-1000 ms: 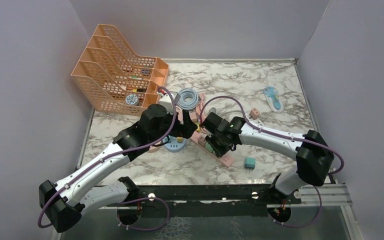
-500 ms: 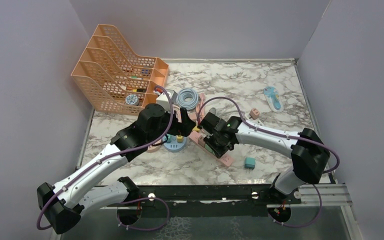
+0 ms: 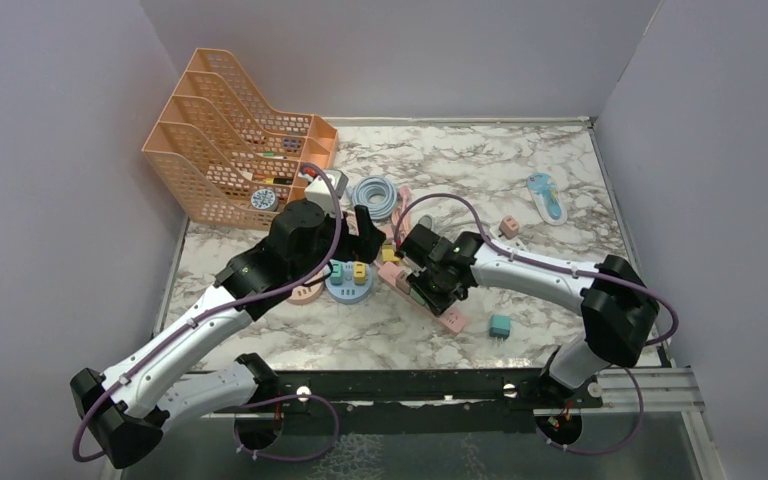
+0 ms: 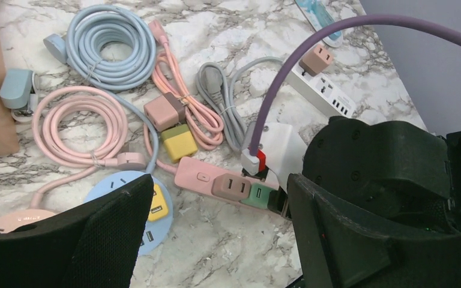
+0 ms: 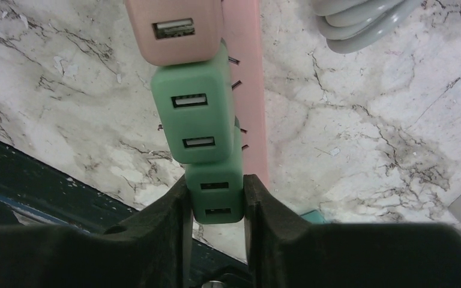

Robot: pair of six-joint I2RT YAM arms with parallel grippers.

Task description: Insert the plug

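The right gripper [image 5: 217, 181] is clamped on a green USB plug [image 5: 216, 201], one finger [image 5: 171, 225] on each narrow side, so only the port face and a short stretch of its body show between the pads. Just beyond the fingertips a second green charger [image 5: 195, 117] touches the held one, and past that sits a pink charger [image 5: 174, 27], cut off by the top of the wrist view. All three lie against the pink power strip [image 5: 247, 72], which runs along the gripper's right side. Thin socket slots show in the strip's face beside the chargers, and how deeply the held plug is seated cannot be told.

From the top camera the right gripper [image 3: 430, 285] covers the plug and part of the strip's middle.

The left gripper [image 4: 219, 198] stands wide apart and holds nothing. The strip's switch end [image 4: 195, 174] lies ahead between its fingers, carrying a brown plug [image 4: 231, 187], while the right arm's black wrist hides the rest. Ahead and to its left, a round blue socket hub [image 4: 123, 189] is half hidden behind the left finger [image 4: 96, 240].
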